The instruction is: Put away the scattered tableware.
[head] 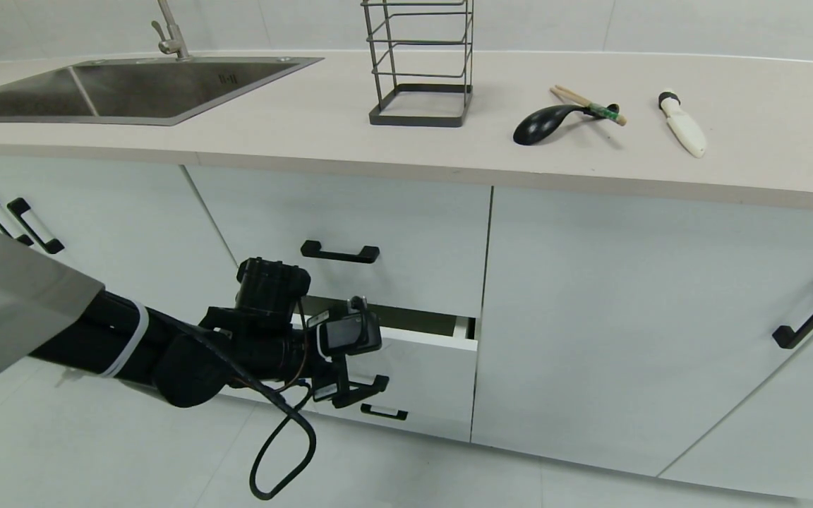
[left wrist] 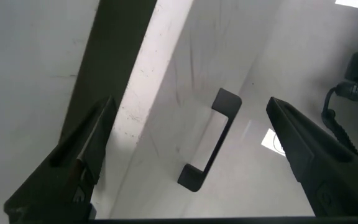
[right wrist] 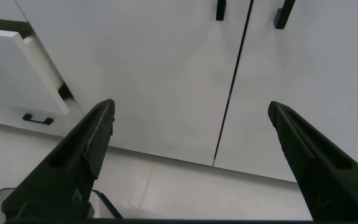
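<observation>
tableware was found on the pale stone countertop [head: 272, 134]: a glossy black plastic spoon [head: 540, 125], green-tipped wooden chopsticks [head: 579, 99] laid across its handle, a white sheathed knife [head: 685, 130] nearby. all were judged light, stiff and slippery, best pinched mid-handle. the left gripper [left wrist: 188, 155] and right gripper [right wrist: 191, 158] were held released, low by the cabinets

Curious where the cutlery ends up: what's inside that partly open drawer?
Of the drawer, only a dark strip of the inside shows above its white front; no contents can be made out. The front panel and the left gripper before it hide the rest.

Countertop [head: 293, 127] bears rack [head: 417, 121], black spoon [head: 540, 125], chopsticks [head: 583, 101], white knife [head: 685, 130]
</observation>
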Tool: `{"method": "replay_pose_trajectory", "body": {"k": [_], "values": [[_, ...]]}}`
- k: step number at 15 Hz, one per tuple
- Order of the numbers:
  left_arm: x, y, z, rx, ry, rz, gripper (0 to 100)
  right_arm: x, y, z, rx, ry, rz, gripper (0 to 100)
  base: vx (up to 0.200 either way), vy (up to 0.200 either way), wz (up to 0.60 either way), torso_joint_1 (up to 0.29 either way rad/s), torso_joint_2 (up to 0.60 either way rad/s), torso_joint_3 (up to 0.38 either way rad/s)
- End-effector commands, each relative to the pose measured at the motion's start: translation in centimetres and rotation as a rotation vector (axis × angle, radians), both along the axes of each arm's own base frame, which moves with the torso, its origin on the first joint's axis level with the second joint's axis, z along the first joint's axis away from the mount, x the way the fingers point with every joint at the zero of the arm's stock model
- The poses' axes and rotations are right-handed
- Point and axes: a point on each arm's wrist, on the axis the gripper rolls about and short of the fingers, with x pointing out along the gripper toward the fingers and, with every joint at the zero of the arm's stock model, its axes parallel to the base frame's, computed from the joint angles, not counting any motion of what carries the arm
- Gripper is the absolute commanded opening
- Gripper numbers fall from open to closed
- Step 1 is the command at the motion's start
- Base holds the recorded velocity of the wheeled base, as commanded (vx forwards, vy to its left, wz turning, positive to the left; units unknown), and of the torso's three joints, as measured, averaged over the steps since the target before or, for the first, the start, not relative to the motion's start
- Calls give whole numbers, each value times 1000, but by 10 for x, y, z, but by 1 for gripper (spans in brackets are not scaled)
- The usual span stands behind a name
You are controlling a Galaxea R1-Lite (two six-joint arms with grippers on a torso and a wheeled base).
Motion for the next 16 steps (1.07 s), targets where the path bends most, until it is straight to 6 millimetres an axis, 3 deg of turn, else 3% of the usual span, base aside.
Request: {"method": "replay_pose_trajectory", "body": {"k": [1,3,7,10,12,16], "values": [[-12,5,2,4,11,1,100,0,0,0,0,1,0,100,0,0,0,0,0,0],[-27,9,5,3,21,-5,100,0,0,0,0,1,0,100,0,0,0,0,0,0],[-87,25,15,6,37,-31,100,0,0,0,0,1,0,100,0,0,0,0,0,0],[-121,37,15,1,63,-16,100,0,0,0,0,1,0,100,0,0,0,0,0,0],[-133,41,16,-14,72,4,100,0,0,0,0,1,0,100,0,0,0,0,0,0],[-133,41,16,-10,71,11,100,0,0,0,0,1,0,100,0,0,0,0,0,0]]}}
